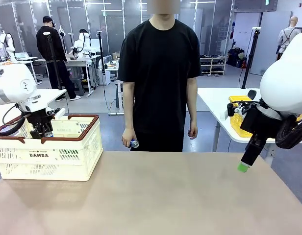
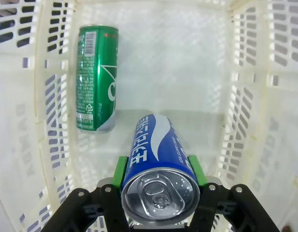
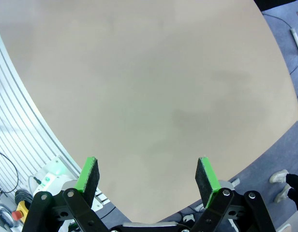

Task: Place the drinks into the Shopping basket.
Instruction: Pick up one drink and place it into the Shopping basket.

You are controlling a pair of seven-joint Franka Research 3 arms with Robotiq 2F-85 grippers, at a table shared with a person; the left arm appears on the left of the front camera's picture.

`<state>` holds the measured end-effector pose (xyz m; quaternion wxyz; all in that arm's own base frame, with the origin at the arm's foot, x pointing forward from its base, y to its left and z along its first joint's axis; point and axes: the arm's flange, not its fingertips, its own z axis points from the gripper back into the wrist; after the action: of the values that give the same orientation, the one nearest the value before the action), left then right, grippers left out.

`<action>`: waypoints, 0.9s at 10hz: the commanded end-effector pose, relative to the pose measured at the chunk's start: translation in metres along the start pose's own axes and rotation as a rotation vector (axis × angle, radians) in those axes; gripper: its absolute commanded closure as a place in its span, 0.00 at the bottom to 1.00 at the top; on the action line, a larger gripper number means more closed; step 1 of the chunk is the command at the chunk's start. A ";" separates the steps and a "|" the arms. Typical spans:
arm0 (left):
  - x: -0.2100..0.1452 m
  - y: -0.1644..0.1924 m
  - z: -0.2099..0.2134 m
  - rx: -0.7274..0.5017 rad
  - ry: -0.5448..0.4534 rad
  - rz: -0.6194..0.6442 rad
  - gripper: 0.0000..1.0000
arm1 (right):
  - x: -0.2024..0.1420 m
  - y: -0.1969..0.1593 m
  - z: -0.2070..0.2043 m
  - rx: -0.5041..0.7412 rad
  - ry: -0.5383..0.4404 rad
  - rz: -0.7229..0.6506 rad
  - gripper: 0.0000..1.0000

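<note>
Gripping a blue can [image 2: 156,159] between its green pads [image 2: 121,169], the left gripper [image 2: 158,181] hangs inside the Shopping basket [image 1: 67,161]. The can lies lengthwise between the fingers, its pull-tab end toward the wrist camera and its far end pointing at the basket floor. White lettering runs along its blue side. Both pads touch the can, one on each side.

Beyond the left gripper and off to one side, a green can [image 2: 96,79] lies on its side on the basket floor, close to a slotted wall. It is apart from the held blue can and not touched by either finger.

In the front view the left gripper [image 1: 41,131] sits below the brown rim, within the basket walls, at the left end of the table [image 1: 165,196]. The basket side carries the print "DAMDA".

The right gripper [image 3: 149,176] has its jaws spread wide with nothing between them. Its green pads [image 3: 89,175] hang above bare tabletop near the table edge. In the front view the right gripper [image 1: 244,167] points down over the table's right side.

Across the table from both grippers stands a person [image 1: 161,73], one hand [image 1: 127,138] holding another blue can [image 1: 134,143] at hip level.
</note>
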<state>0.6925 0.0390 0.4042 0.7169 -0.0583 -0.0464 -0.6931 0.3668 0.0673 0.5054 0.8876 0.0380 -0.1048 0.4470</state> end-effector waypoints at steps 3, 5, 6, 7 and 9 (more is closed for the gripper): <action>0.000 0.014 -0.008 -0.029 -0.006 -0.013 0.42 | -0.001 0.000 0.001 -0.002 0.008 -0.001 0.00; 0.000 0.017 -0.016 -0.050 0.007 -0.002 0.42 | -0.001 0.000 0.001 -0.002 0.008 -0.001 0.00; 0.001 0.018 -0.019 -0.062 -0.001 -0.007 0.42 | -0.001 0.000 0.001 -0.002 0.008 -0.001 0.00; 0.002 0.018 -0.020 -0.064 -0.004 -0.015 0.42 | -0.001 0.000 0.001 -0.002 0.008 -0.001 0.00; 0.005 0.018 -0.015 -0.077 -0.017 -0.027 0.30 | -0.001 0.000 0.001 -0.002 0.008 -0.001 0.00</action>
<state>0.7025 0.0320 0.3831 0.7105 -0.0786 -0.0300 -0.6986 0.3668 0.0673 0.5054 0.8876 0.0380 -0.1047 0.4470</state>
